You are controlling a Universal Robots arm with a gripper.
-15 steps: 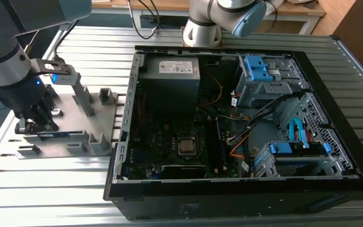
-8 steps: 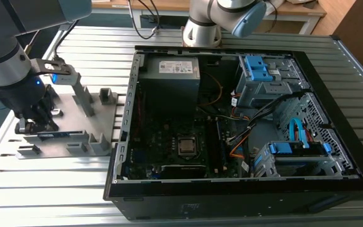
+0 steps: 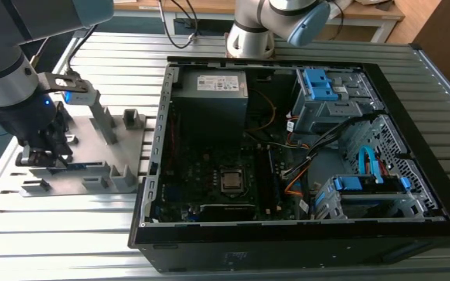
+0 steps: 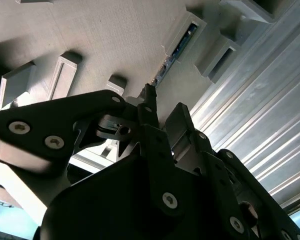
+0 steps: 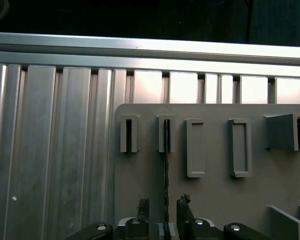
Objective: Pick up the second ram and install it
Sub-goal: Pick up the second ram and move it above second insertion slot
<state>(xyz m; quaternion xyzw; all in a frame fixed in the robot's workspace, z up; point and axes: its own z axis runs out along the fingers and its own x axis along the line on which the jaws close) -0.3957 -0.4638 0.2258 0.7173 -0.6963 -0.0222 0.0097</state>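
Note:
The second ram (image 5: 166, 165) stands on edge in a slot of the grey plastic fixture (image 5: 215, 200). It appears as a thin dark strip running from the slot post toward my fingers. My gripper (image 5: 163, 206) is open and straddles the near end of the stick, with a gap on each side between the fingers (image 5: 143, 205) and the board. In the second wrist view the ram (image 4: 180, 47) shows blue-green in its slot just beyond my gripper (image 4: 164, 107). In the exterior view my gripper (image 3: 49, 157) is low over the fixture (image 3: 123, 140), at the ram (image 3: 82, 165).
An open computer case (image 3: 150, 193) lies on the slatted metal table (image 3: 61, 234), on the exterior view's right of the fixture, with its motherboard (image 3: 209, 175) exposed. Another robot arm's base (image 3: 250, 32) stands behind the case. Upright posts (image 3: 100, 114) rise from the fixture.

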